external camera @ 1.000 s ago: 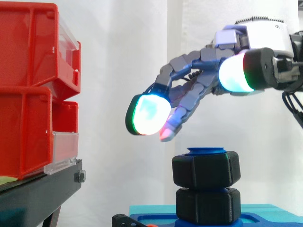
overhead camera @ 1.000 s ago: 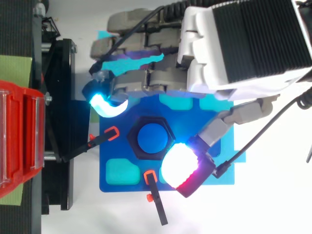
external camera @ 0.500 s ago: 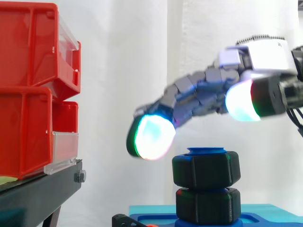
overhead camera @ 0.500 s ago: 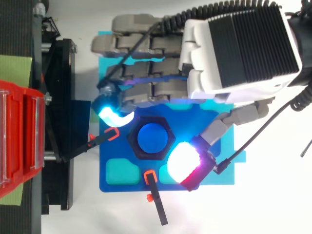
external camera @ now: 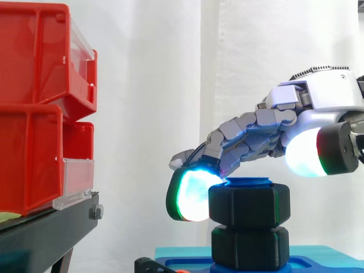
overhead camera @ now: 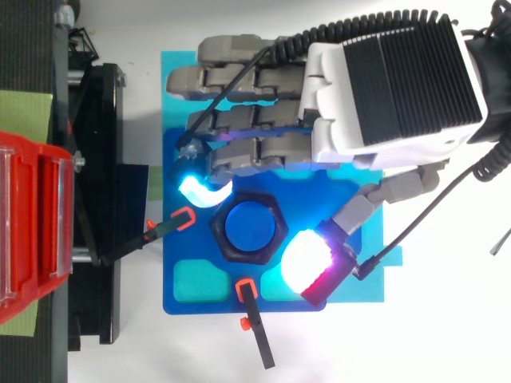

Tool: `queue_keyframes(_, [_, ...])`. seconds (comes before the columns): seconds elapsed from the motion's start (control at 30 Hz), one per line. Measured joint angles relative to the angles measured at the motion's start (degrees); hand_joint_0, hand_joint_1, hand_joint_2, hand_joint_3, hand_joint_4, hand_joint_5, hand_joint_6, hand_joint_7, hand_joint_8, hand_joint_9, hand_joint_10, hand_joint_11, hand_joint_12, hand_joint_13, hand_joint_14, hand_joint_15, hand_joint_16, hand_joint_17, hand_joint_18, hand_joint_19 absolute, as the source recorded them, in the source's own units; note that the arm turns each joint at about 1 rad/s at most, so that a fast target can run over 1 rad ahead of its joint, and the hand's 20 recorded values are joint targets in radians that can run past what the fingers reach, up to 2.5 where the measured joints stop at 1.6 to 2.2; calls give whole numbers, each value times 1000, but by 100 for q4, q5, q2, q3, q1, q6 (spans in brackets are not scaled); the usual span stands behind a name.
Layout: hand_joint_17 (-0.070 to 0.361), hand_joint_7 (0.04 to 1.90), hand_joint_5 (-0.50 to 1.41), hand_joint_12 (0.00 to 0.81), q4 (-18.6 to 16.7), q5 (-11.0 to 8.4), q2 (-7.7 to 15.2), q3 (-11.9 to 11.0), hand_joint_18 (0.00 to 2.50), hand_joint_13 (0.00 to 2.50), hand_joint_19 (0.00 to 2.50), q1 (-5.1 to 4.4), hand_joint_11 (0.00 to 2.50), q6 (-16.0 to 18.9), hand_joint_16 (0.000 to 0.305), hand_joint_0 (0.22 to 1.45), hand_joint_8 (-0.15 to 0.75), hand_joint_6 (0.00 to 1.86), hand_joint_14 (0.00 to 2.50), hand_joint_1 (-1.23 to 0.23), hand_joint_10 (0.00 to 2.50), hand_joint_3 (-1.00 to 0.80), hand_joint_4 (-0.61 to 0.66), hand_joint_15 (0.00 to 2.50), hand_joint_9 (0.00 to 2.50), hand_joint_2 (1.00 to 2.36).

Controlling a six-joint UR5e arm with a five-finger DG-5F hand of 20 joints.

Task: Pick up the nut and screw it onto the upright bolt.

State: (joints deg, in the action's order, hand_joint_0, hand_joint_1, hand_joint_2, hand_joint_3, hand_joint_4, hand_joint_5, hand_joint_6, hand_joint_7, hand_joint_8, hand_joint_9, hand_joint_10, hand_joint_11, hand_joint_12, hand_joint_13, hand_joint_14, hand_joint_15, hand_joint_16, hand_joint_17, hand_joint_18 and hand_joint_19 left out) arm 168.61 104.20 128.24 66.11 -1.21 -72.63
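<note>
- Black hexagonal plastic nut: sits at top of upright blue plastic bolt; bolt's flat end shows just above nut.
- Second black hexagonal block: directly under nut, on same bolt.
- Blue fixture plate: carries bolt at its centre; lies on a cyan base sheet.
- Robot hand: comes in from view's right, low over the bolt, palm down.
- Fingers: spread apart, lightly bent, not clamped on anything. One glowing fingertip is against or just beside nut's left flank; contact can't be told. Thumb pad is higher, off nut's right side, apart from it.
- Stacked red plastic bins on black stand: at left, well apart from the bolt.
</note>
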Motion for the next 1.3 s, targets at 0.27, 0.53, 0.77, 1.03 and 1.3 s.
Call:
queue_keyframes(0.27, [121,902,-44,388,-11,-5,0,-5,0,105,0,22,0,11,54,418,294,504,0,-326,0,-500,275,0,664,1000])
queue_keyframes(0.53, [101,1049,40,344,-4,9,0,-9,153,371,0,58,0,20,45,436,267,506,0,-329,0,-500,246,0,1047,1000])
queue_keyframes(0.77, [82,1306,99,275,87,17,-7,-99,807,915,109,121,0,6,37,450,253,505,0,-325,0,-500,153,0,1632,1000])
queue_keyframes(1.03, [86,1315,86,273,354,29,-11,-273,870,1011,139,177,7,-57,38,448,264,505,0,-305,0,-500,154,0,1688,1000])
queue_keyframes(1.3, [122,769,-92,385,385,32,-65,-360,676,713,137,187,0,-64,54,424,308,503,0,-301,0,-500,249,0,1127,1000])
